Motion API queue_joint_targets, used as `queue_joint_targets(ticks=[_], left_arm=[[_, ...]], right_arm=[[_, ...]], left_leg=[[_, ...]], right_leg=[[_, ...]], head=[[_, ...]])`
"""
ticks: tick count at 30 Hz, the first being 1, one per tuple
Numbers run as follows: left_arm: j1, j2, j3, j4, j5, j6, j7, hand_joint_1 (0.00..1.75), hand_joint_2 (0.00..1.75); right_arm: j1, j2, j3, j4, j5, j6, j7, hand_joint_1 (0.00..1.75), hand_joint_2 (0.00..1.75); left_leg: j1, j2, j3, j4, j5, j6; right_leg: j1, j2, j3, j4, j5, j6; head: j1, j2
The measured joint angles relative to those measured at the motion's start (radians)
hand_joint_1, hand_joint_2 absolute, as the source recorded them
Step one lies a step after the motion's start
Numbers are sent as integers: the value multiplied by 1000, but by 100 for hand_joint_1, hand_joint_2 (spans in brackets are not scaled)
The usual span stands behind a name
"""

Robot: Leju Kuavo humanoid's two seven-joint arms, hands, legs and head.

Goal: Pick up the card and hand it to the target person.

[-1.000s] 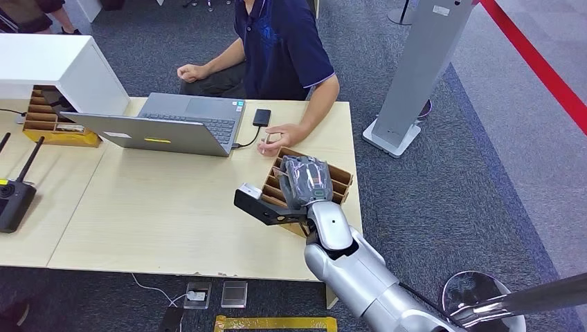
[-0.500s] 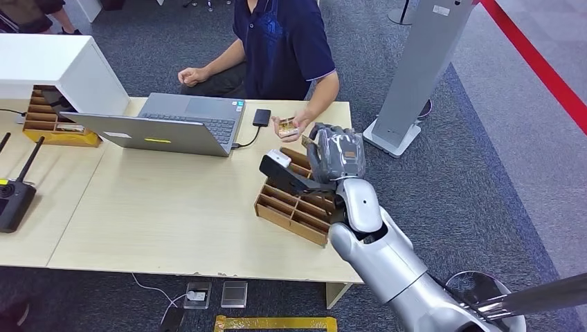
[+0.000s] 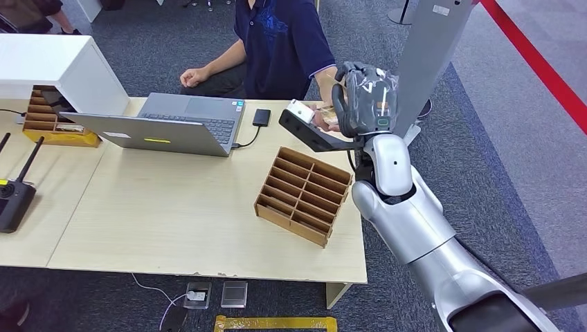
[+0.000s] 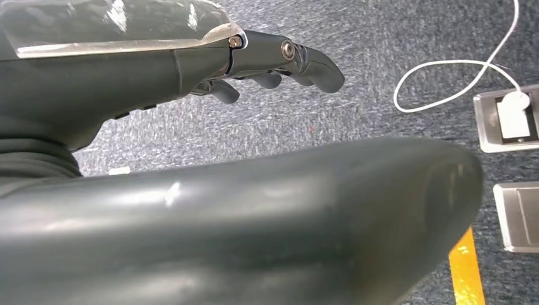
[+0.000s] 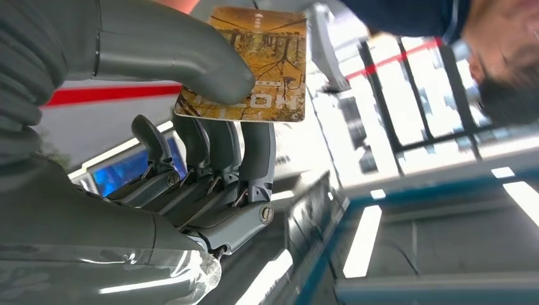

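Note:
In the right wrist view a card [image 5: 254, 63] printed with a brown forest picture is pinched between my right hand's thumb and fingers. In the head view my right hand [image 3: 365, 97] is raised above the table's far right corner, close to the outstretched hand [image 3: 322, 115] of a seated person in a dark blue shirt [image 3: 284, 41]. Whether that hand touches the card I cannot tell. My left hand [image 4: 279, 54] hangs over the carpet with loosely extended fingers and nothing in it.
A wooden slotted card box [image 3: 304, 194] sits on the table [image 3: 173, 207] below my arm. A laptop [image 3: 173, 124] and a black device [image 3: 261, 116] lie near the person. A grey stand [image 3: 415, 69] rises to the right. Floor sockets [image 4: 508, 121] lie below my left hand.
My right hand has risen from the card box and moved away toward the person, carrying the card. The person's hand lifted off the table to meet it.

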Motion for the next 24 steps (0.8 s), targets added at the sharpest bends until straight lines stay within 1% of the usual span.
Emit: queue_joint_targets(ticks=[3, 7, 11, 13, 18, 22, 23, 24], left_arm=[[0, 0, 0, 0, -2, -2, -2, 0, 0], [0, 0, 0, 0, -2, -2, -2, 0, 0], [0, 0, 0, 0, -2, -2, -2, 0, 0], [0, 0, 0, 0, -2, -2, -3, 0, 0], [-1, 0, 0, 0, -2, 0, -8, 0, 0], [-1, 0, 0, 0, -2, 2, -4, 0, 0], [-1, 0, 0, 0, -3, 3, -2, 0, 0], [-1, 0, 0, 0, -3, 3, 0, 0, 0]], right_arm=[[-26, 0, 0, 30, 7, -34, -19, 134, 175], [-39, 1, -1, 56, 7, -38, -22, 134, 175], [-44, 3, 0, 76, 7, -39, -23, 141, 175], [-46, 4, 0, 84, 8, -47, -30, 140, 175], [-61, 24, 1, 142, 44, -90, -65, 140, 175], [-72, 49, 4, 212, 88, -74, -59, 135, 175], [-73, 55, 4, 228, 96, -67, -56, 129, 175], [-73, 60, 6, 245, 102, -62, -53, 118, 175]], left_leg=[[0, 0, 0, 0, 0, 0], [0, 0, 0, 0, 0, 0], [0, 0, 0, 0, 0, 0], [0, 0, 0, 0, 0, 0], [0, 0, 0, 0, 0, 0], [0, 0, 0, 0, 0, 0], [0, 0, 0, 0, 0, 0], [0, 0, 0, 0, 0, 0]], right_leg=[[0, 0, 0, 0, 0, 0], [0, 0, 0, 0, 0, 0], [0, 0, 0, 0, 0, 0], [0, 0, 0, 0, 0, 0], [0, 0, 0, 0, 0, 0], [0, 0, 0, 0, 0, 0], [0, 0, 0, 0, 0, 0], [0, 0, 0, 0, 0, 0]], head=[[0, 0], [0, 0], [0, 0], [0, 0], [0, 0], [0, 0], [0, 0], [0, 0]])
